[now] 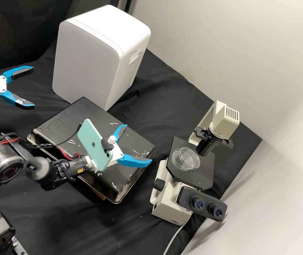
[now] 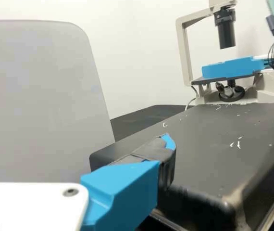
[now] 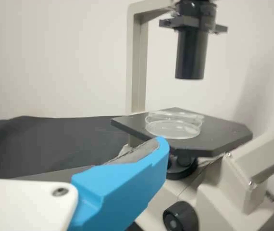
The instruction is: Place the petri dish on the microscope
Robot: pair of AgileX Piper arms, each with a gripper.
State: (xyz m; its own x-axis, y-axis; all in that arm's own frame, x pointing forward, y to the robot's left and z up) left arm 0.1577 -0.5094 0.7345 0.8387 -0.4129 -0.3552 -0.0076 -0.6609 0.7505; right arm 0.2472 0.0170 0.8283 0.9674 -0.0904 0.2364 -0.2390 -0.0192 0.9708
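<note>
high view shows the petri dish lying flat on the black stage of the microscope, just under the dark lens tube. right wrist view gives it side on: a shallow clear dish, level on the stage and touched by no claw. judged from how things lie, the placing looks done.

the right claw hangs over the end of the black tray that faces the microscope, near it but apart from the dish. its blue fingers are spread wide with nothing between them. the left claw is at the far side of the counter, beside the white box, also spread wide and holding nothing.

as to handling, i judge the dish light, stiff and thin-walled, with smooth clear sides that would slip under a careless grip. it may carry a lid, though i cannot tell whether one sits loose. the sound hold would be across the rim, one finger on each opposite wall, low enough to catch the base, with a gentle squeeze. too much force could crack it or pop it out sideways, and on that smooth stage a nudge would likely slide it.
</note>
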